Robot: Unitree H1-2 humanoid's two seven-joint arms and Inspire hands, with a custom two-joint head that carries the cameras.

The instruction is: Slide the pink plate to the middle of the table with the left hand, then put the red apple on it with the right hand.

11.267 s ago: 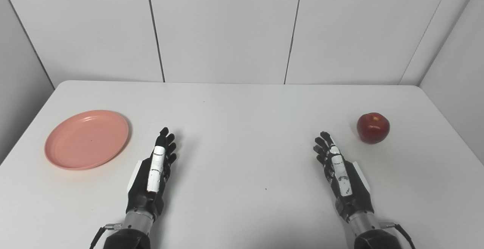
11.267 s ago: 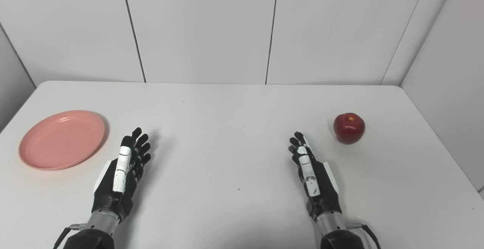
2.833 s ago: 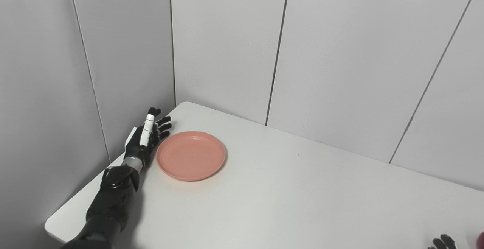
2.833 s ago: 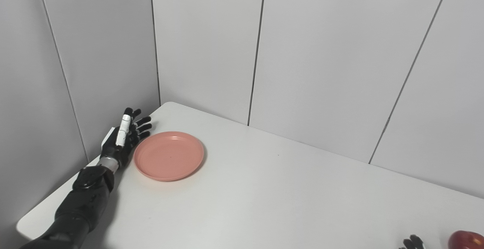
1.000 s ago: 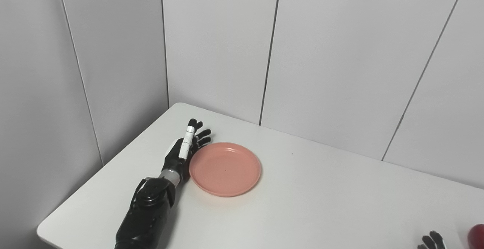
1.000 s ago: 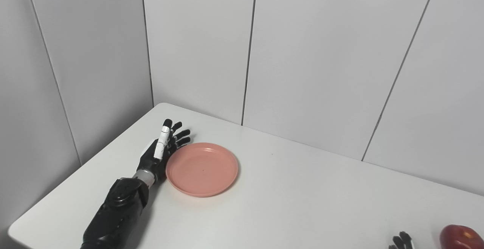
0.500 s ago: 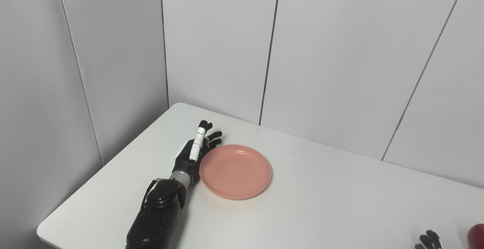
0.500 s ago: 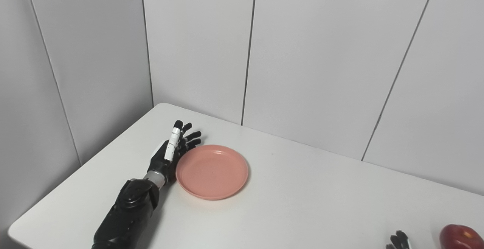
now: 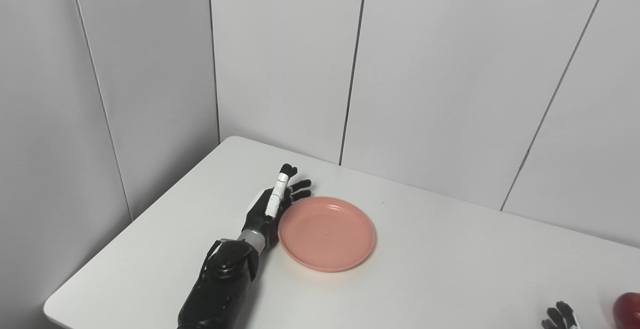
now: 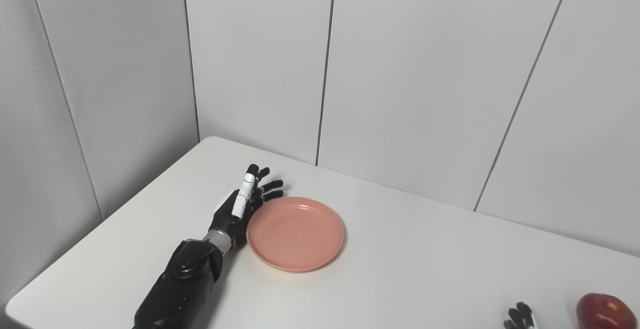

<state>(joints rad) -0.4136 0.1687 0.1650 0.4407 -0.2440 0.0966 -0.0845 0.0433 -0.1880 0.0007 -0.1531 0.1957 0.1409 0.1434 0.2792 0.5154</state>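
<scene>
Pink plate (image 9: 326, 234) lies flat on the white table (image 9: 425, 279), toward its left part, well short of the far wall panels (image 9: 435, 79). Left hand (image 9: 272, 206) stands on edge right against the plate's left rim, palm side facing the plate, fingers (image 10: 271, 186) stretched out and slightly fanned, holding nothing; fingertips reach past the plate's far-left edge. Its black forearm (image 10: 182, 276) runs in from the bottom edge, lying low over the table.

Red apple (image 10: 606, 311) sits on the table at the bottom right corner, well apart from the plate, partly cut off in the left eye view. Right hand (image 10: 520, 316) shows only as a few dark fingertips at the bottom edge, just left of the apple and not touching it; cannot tell if it's spread or curled. Grey panelled wall also on the left side (image 9: 100, 94).
</scene>
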